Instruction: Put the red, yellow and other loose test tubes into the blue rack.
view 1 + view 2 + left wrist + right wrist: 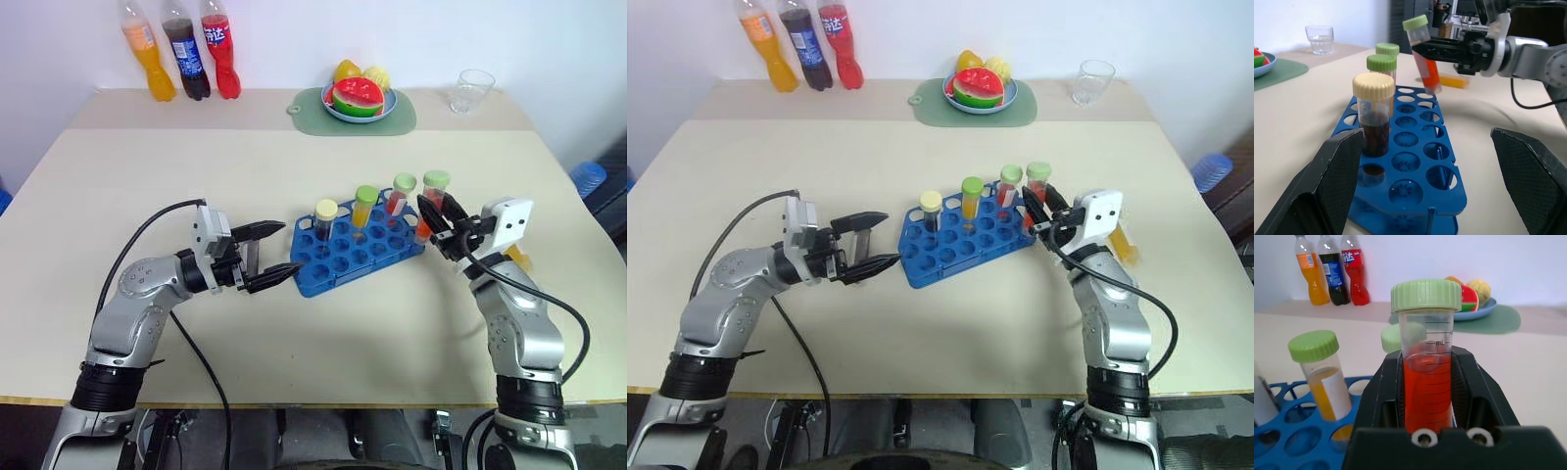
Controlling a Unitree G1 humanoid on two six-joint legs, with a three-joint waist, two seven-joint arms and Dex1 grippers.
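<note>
Three capped tubes already stood in the blue rack (358,250): a cream-capped dark brown tube (325,217), a green-capped yellow-orange tube (364,206) and a green-capped red tube (402,195). A fourth red-orange tube (1427,382) was clenched between the fingers of the right hand (438,223) at the right end of the rack, above the holes and leaning.

Risk: because the tube leaned, its tip could catch on a hole rim rather than enter, which could shove or tip the light rack. The neighbouring green cap stood just beside the held tube; a sideways drift could knock it.

The left hand (265,257) was released, fingers spread, at the left end of the rack; it did not touch the rack.

One orange tube-like item (1452,81) lay on the table (294,166) just right of the right hand. The soda bottles (183,54), fruit bowl (359,98) and glass (474,90) stood well apart at the far edge and obstructed nothing.
</note>
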